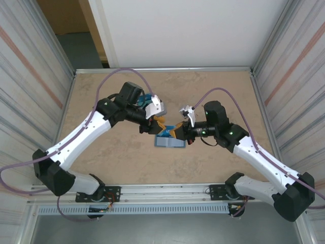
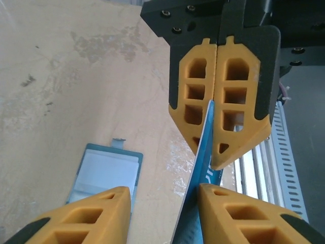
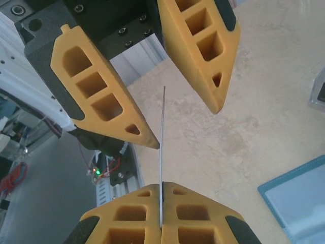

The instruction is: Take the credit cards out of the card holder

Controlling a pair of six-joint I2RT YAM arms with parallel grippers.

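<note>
White arms [image 1: 84, 133] (purple cables [image 1: 126, 70])

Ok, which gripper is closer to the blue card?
Right. The right gripper is shut on the card, pinching its edge. The left gripper is open, one finger on each side of the card.

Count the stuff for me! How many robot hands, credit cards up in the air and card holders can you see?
Robot hands: 2, the left hand and the right hand
Held-up credit card: 1
Teal card holder: 1
Total: 4
</note>
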